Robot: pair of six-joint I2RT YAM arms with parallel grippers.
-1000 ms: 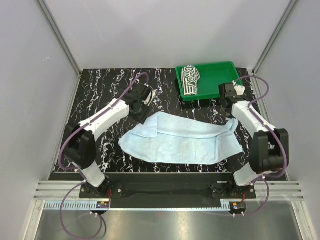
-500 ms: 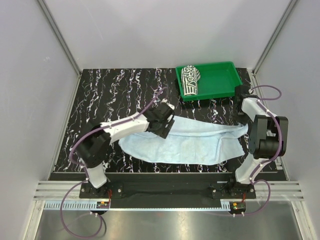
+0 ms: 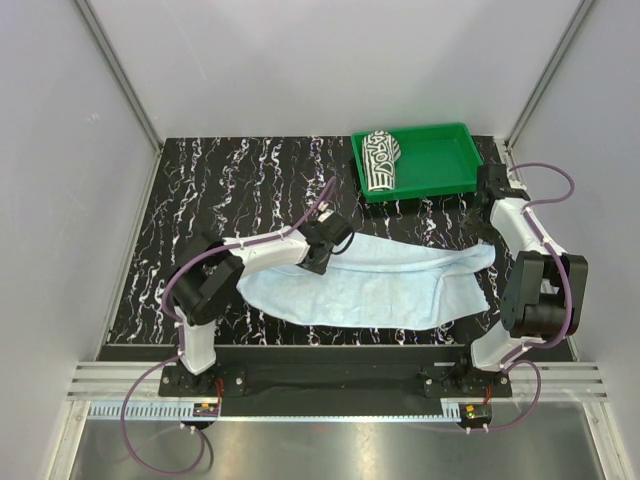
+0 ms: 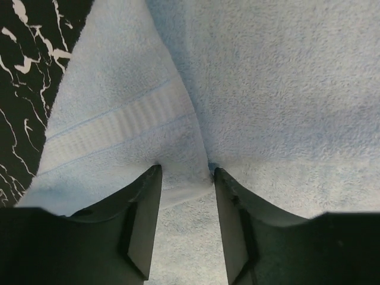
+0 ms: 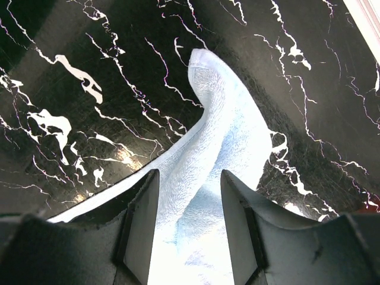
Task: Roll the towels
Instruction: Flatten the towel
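Pale blue cloth is lying spread across the middle of the black marbled table [image 3: 220, 190]: this is the pale blue towel [image 3: 370, 285], unrolled but rumpled. The striped towel [image 3: 380, 160] is sitting rolled at the left end of the green tray [image 3: 445, 150] in the far right corner. From overhead, the left gripper [image 3: 325, 243] is reaching down onto the blue towel's far edge, but its jaws are hiding under the wrist. The left wrist camera is showing what that view cannot: the fingers [image 4: 142, 219] are standing partly apart with a folded corner and its woven band [image 4: 119, 127] between them, perhaps pinched, though I cannot tell. The right gripper [image 3: 492, 178] is hovering near the tray's near right corner, apart from the towel. Its own camera is showing jaws parted and holding nothing, with the towel's right corner lying beyond them.
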